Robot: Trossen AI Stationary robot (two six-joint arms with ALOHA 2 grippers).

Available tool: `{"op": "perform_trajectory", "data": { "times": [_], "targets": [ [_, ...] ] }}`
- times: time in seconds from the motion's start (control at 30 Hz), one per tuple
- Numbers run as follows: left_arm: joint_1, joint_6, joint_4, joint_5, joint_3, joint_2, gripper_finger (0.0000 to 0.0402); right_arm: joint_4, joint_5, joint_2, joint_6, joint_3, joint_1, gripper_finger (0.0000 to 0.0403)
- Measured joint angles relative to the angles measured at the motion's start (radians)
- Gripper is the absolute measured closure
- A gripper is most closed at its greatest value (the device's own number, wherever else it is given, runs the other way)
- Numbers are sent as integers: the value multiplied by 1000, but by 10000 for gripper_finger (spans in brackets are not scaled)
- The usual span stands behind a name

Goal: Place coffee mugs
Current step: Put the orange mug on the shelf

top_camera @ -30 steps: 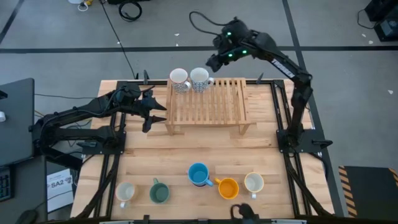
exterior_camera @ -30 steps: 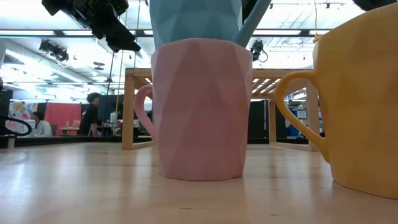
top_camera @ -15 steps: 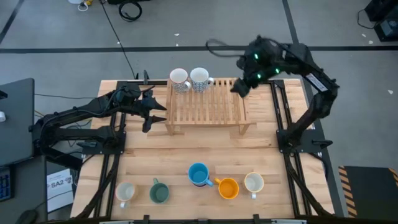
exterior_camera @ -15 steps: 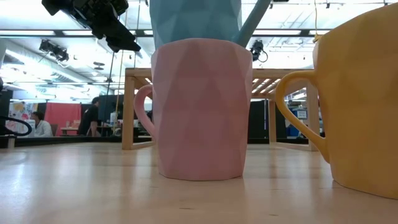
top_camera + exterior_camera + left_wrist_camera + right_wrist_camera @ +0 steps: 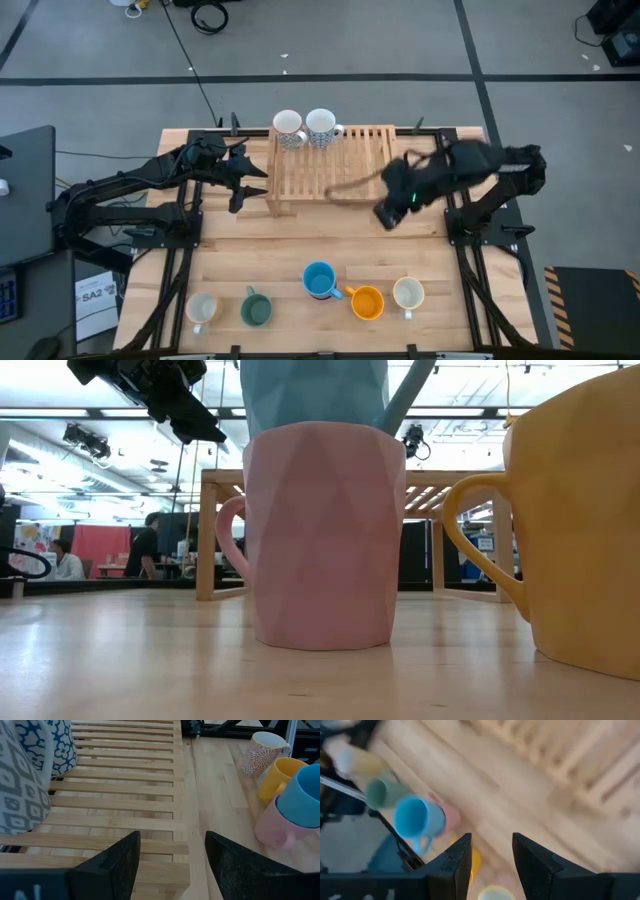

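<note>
Right tool (image 5: pixel 388 215), open and seemingly empty, hangs beside the rack (image 5: pixel 330 165); its wrist view shows the pink mug (image 5: pixel 451 817).

Slatted wooden rack (image 5: pixel 335 170): two patterned white ceramic mugs (image 5: pixel 304 128) occupy its far-left corner; the remaining slats lie bare. Bare table strip between rack and near row: passable. Near edge: cream mug (image 5: pixel 203 309), dark green mug (image 5: pixel 256 308), blue mug (image 5: pixel 319 280) stacked on pink, orange mug (image 5: pixel 367 302), white mug (image 5: pixel 408 293), narrowly spaced.
</note>
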Motion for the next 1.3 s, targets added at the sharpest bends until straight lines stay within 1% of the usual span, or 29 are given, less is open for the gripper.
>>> {"op": "perform_trajectory", "data": {
  "times": [0.17, 0.27, 0.4, 0.6, 0.73, 0.87, 1.03, 1.23, 1.3],
  "targets": [
    [0, 0, 0, 0, 0, 0, 171, 0, -31, 1, 138, -127, 117, 256],
    [0, 0, 0, 0, 0, 0, 171, 0, -36, 2, 250, -184, 180, 256],
    [0, 0, 0, 0, 0, 0, 171, 0, -38, 2, 453, -249, 262, 256],
    [0, 0, 0, 0, 0, 0, 171, 7, -60, 1, 809, -338, 377, 256],
    [0, 0, 0, 0, 0, 0, 171, 33, -61, 2, 975, -387, 444, 256],
    [0, 0, 0, 0, 0, 0, 171, 87, -61, 2, 1089, -446, 502, 256],
    [0, 0, 0, 0, 0, 0, 171, 184, -96, 2, 1201, -531, 561, 256],
    [0, 0, 0, 0, 0, 0, 171, 317, -106, 2, 1205, -636, 580, 256],
    [0, 0, 0, 0, 0, 0, 171, 334, -113, 3, 1205, -664, 579, 256]
  ]
}}
